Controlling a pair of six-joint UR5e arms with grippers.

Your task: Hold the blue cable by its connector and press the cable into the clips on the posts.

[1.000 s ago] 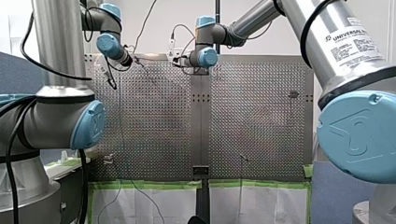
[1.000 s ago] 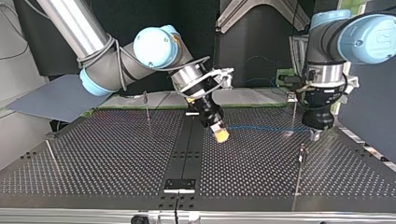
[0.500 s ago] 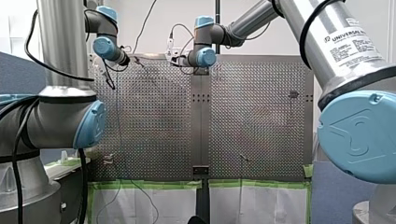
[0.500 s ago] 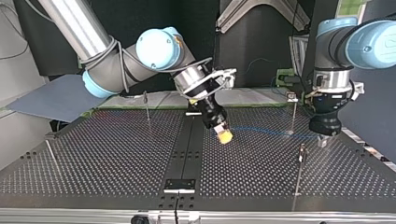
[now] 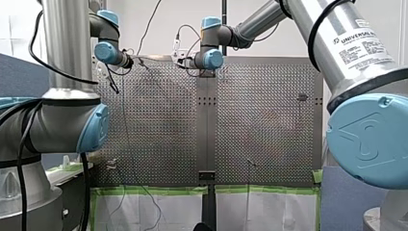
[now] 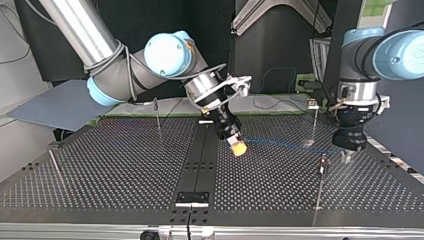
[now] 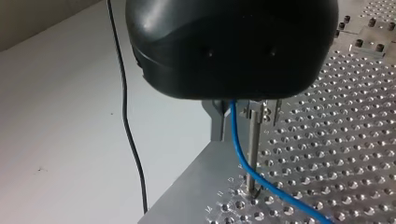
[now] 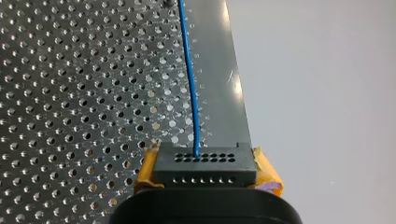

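Note:
The thin blue cable [image 6: 290, 144] runs taut over the perforated table between my two grippers. In the right wrist view its black connector [image 8: 204, 162] sits between yellow pads [image 8: 267, 173], with my right gripper [image 8: 205, 181] shut on it and the cable [image 8: 190, 79] leading away ahead. My left gripper [image 6: 348, 151], black, hangs low near the table's edge at the top view's right. In the left wrist view the cable [image 7: 235, 140] drops out from between its shut fingers, right beside a thin post [image 7: 253, 149] with a clip on top.
Slim posts stand on the plate: one behind the cable [image 6: 314, 120], one in front of my left gripper [image 6: 322, 182], one further left [image 6: 157, 114], and one near the left edge [image 6: 55, 167]. A black wire [image 7: 128, 135] hangs past the table's edge.
My left arm has carried its end of the cable toward the top view's right and slightly lower, stretching it. My right gripper has barely shifted, still holding the connector.

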